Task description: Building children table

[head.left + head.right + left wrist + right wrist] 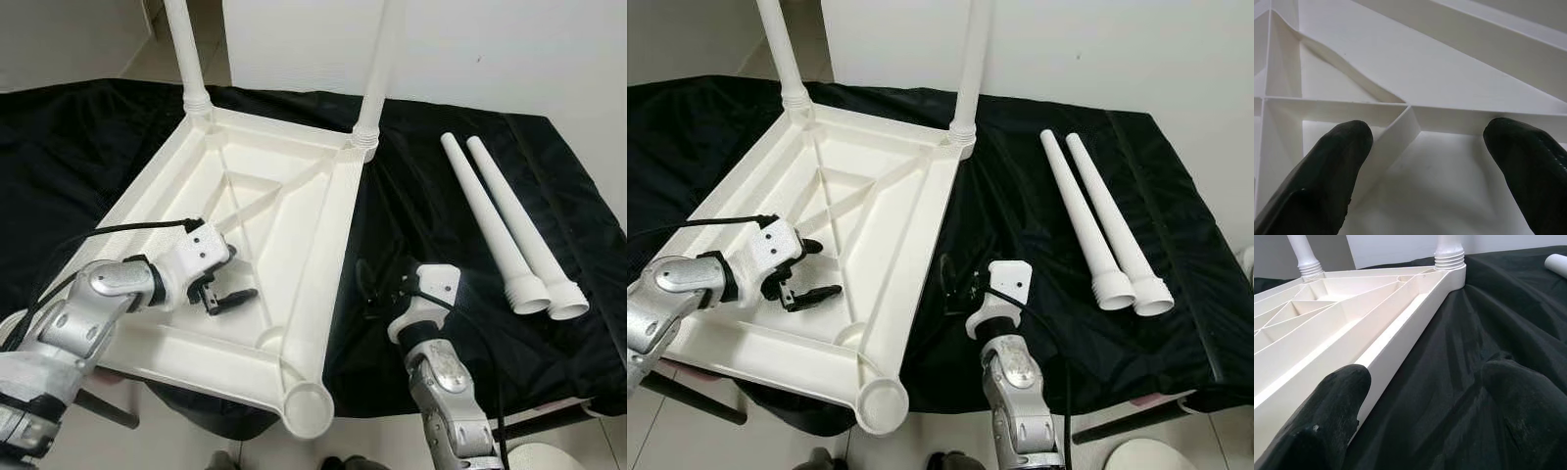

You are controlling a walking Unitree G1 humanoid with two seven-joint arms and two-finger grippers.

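reading the layout: the upturned table top (pixel 245 264) lies on the black cloth (pixel 431 225) with two legs already standing in its far corner sockets, at about 11 and 1 o'clock from the robot.
loose legs (pixel 505 230): two white tapered legs side by side on the cloth, touching or nearly so, at about 2 o'clock from the right gripper; their long axes run from far-left to near-right, threaded wide ends nearest the robot.
empty socket (pixel 309 406): round corner socket at the near edge of the table top, at about 8 o'clock from the right gripper; the other near corner is hidden under the left arm.
nearer arm: the right gripper (pixel 377 284) is clearly the nearer one to the loose legs, which lie well apart from the left gripper.
right gripper pose: low over the cloth just beside the table top's right edge, fingers spread and holding nothing, pointing toward 11 o'clock along that edge.
left gripper (pixel 223 292): fingers spread and empty, hovering inside the ribbed underside, pointing toward 3 o'clock; the left wrist view shows both pads (pixel 1327 181) just above a rib junction.
likely next move: as a judgement, the right arm would stay by the table top's right edge.
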